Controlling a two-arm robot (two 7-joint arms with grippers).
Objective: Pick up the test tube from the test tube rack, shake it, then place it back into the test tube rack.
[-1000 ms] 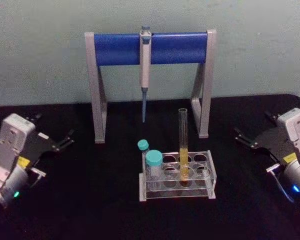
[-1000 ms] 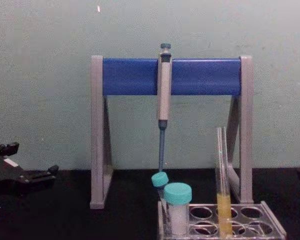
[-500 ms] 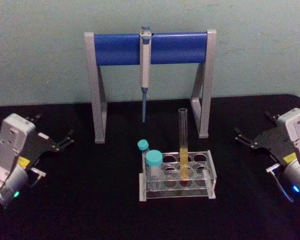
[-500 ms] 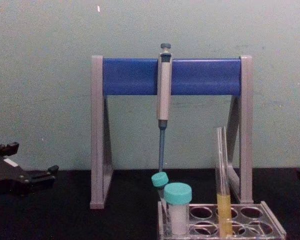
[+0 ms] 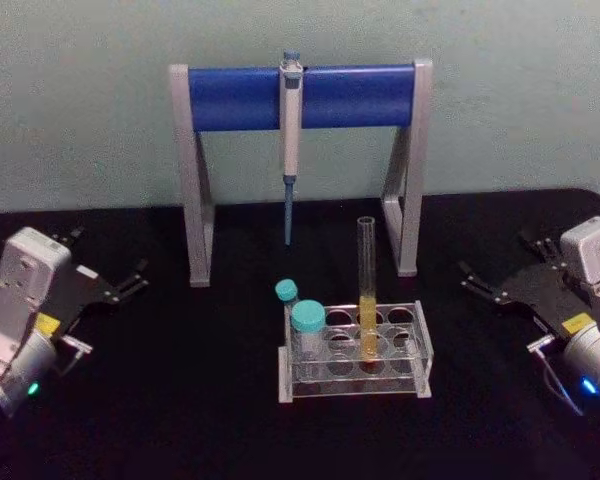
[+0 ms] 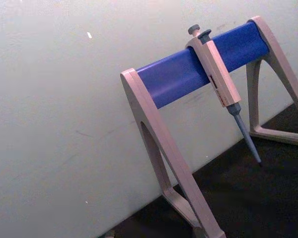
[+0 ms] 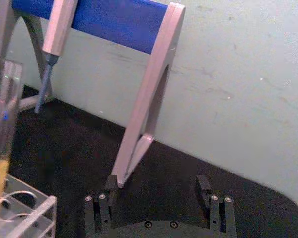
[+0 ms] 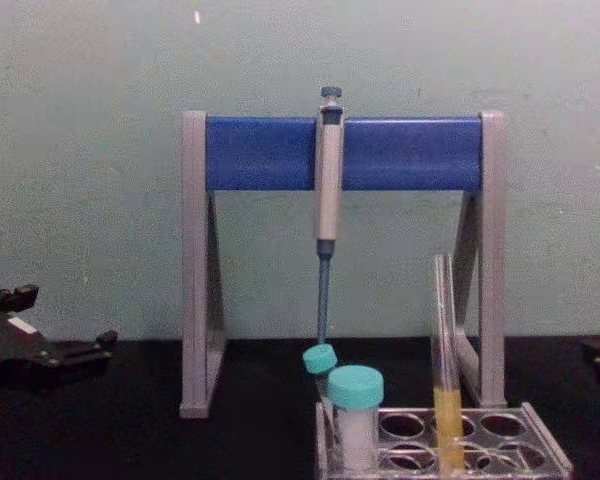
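Tube (image 5: 366, 280) stands upright in a rack (image 5: 422, 352) hole, so its open top spills nothing. Right tool (image 5: 495, 262), well right of the rack, jaws spread, probably to take it; left tool (image 5: 105, 262), likewise spread, parked left.

A light grey boxy wrist housing (image 5: 25, 262) with a small yellow sticker (image 5: 46, 324) is seen on each arm. From these housings the black flat-fingered left gripper (image 5: 108, 255) and the matching black right gripper (image 5: 495, 257) are carried. A green lamp (image 5: 32, 388) is lit low on the left wrist and a blue lamp (image 5: 585, 384) on the right, beside a thin pale cable (image 5: 555, 375), and the right gripper's black base plate (image 7: 159, 230) is studded with small round silver screws (image 7: 148, 224).
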